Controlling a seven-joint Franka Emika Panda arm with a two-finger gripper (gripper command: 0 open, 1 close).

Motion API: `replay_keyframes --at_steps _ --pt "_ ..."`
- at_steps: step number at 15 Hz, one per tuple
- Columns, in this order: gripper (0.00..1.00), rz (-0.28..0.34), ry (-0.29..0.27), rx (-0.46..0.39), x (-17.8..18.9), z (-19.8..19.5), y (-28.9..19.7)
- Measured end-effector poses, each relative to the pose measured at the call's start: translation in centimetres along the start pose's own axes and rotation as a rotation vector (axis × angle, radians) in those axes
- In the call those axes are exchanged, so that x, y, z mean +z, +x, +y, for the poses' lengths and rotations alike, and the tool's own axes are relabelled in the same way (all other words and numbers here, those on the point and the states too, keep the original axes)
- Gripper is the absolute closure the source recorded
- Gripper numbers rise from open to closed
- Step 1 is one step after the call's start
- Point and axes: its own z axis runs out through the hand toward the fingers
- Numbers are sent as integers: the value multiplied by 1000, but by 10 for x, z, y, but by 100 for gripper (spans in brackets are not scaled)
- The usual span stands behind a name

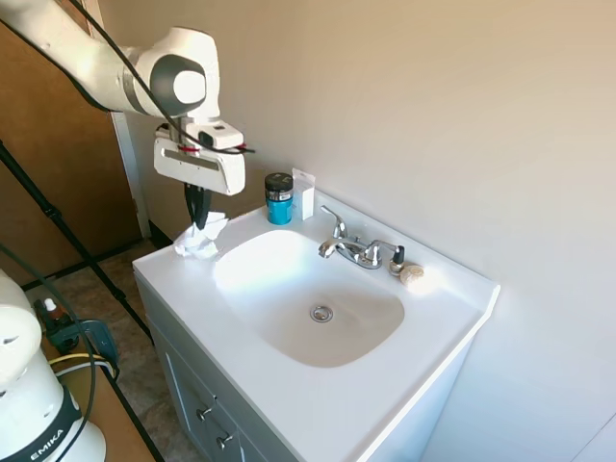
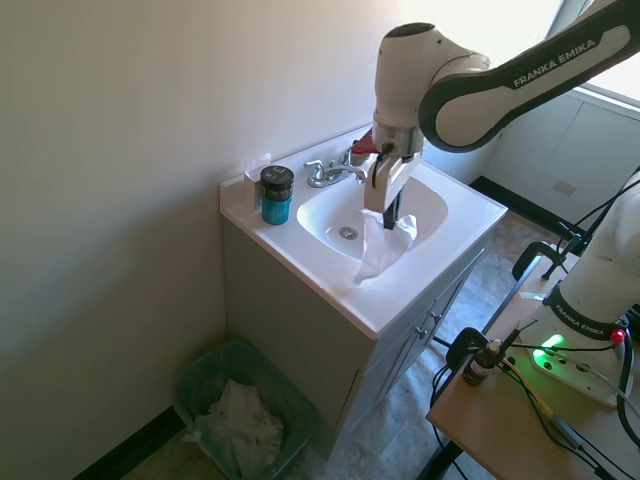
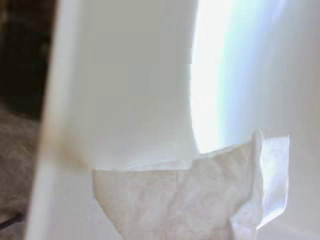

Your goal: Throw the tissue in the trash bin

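The tissue (image 1: pixel 200 241) is a crumpled white wad at the left front corner of the sink counter (image 1: pixel 173 279). My gripper (image 1: pixel 197 214) points straight down onto its top, dark fingers shut on it. From the other side the tissue (image 2: pixel 382 250) hangs in a long fold below the gripper (image 2: pixel 391 212), its lower end at the counter's front edge. Close up, the tissue (image 3: pixel 200 200) fills the lower wrist view. The trash bin (image 2: pixel 212 354), a green tub with white paper in it, stands on the floor beside the cabinet against the wall.
A blue jar with a black lid (image 1: pixel 279 198) and a small white box (image 1: pixel 304 194) stand at the counter's back. The chrome faucet (image 1: pixel 354 248) and a beige lump (image 1: pixel 412 275) sit behind the basin (image 1: pixel 289 279). A wall runs along the counter.
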Motion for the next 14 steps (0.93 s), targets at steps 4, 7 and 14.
replay_keyframes --at_steps 4,7,14 --pt "100 57 24 -36 -22 -67 -38" --pt "100 70 15 -56 -8 -119 -44" --pt "100 72 36 -58 52 -215 -59"
